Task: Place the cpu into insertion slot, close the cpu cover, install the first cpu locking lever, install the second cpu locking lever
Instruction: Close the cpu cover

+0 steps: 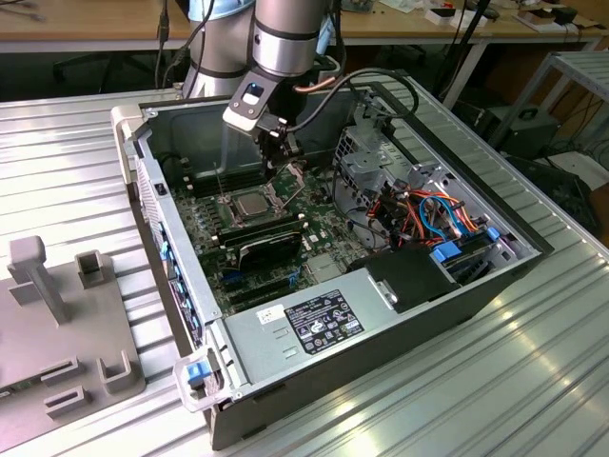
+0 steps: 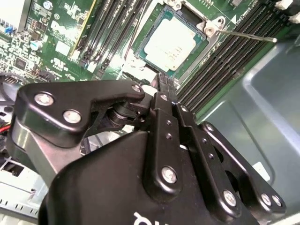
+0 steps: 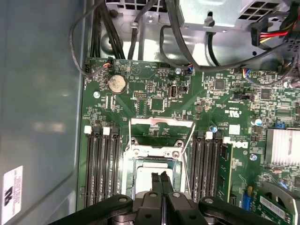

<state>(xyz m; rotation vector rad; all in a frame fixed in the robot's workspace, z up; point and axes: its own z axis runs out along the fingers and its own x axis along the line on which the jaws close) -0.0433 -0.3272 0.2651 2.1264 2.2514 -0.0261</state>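
The cpu (image 2: pixel 171 40), a silver-grey square chip, lies in the insertion slot (image 2: pixel 206 26) on the green motherboard; I also see the cpu (image 1: pixel 249 202) in the exterior view and the cpu (image 3: pixel 145 180) in the first wrist view. My gripper (image 3: pixel 162 177) is shut with nothing between its fingers and hangs just above the chip's edge. The gripper (image 1: pixel 284 157) is over the socket's far side in the exterior view. The cpu cover (image 3: pixel 161 123) seems to stand open beyond the socket. A thin locking lever (image 2: pixel 243 34) sticks out free beside the socket.
Black memory slots (image 3: pixel 101 164) flank the socket on both sides. The grey power-supply box (image 1: pixel 314 319) fills the case's near end. Cables (image 1: pixel 433 214) and a drive cage (image 1: pixel 366 157) lie at the exterior view's right. The case wall (image 3: pixel 42 108) stands close by.
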